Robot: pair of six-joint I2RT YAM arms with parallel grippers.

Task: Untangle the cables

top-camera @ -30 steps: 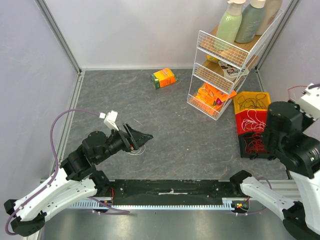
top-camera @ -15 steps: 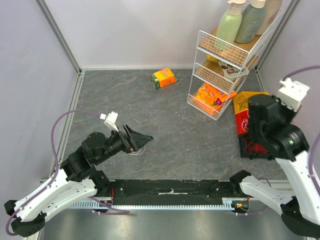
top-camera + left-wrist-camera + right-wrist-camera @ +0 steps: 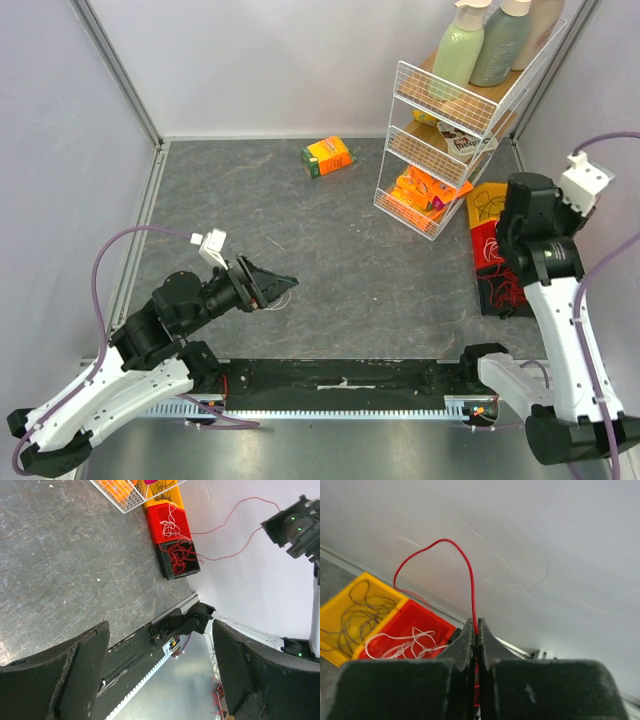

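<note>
Lower than it was a second ago, the right arm now stands tall at the right side of the worktop [image 3: 330, 250], while the left arm has barely shifted. The right end effector [image 3: 476, 630] is fully closed, its two jaws pressed together on a red cable [image 3: 470, 575], which arches up out of the pinch in a thin loop and drops away to the left. In the left wrist view that same strand runs down in two slack lines from the raised arm to the red tangle [image 3: 177, 557] in the black bin [image 3: 162, 562]. The cable's long axis therefore runs from the bin up to the grip, and the rest of it lies below and in front of the right end effector.

The red bin [image 3: 427, 622] next to it holds loose white cables [image 3: 405, 647], and the yellow bin [image 3: 332, 652] holds black cables [image 3: 360, 610]; all are fine, floppy loops.

Well apart, on the worktop's left side, the left end effector [image 3: 283, 288] gapes wide and holds nothing, hovering just beside a small white cable [image 3: 270, 303] lying on the surface. The right arm is far nearer the bins, so any further pull on the red cable looks like its job.
</note>
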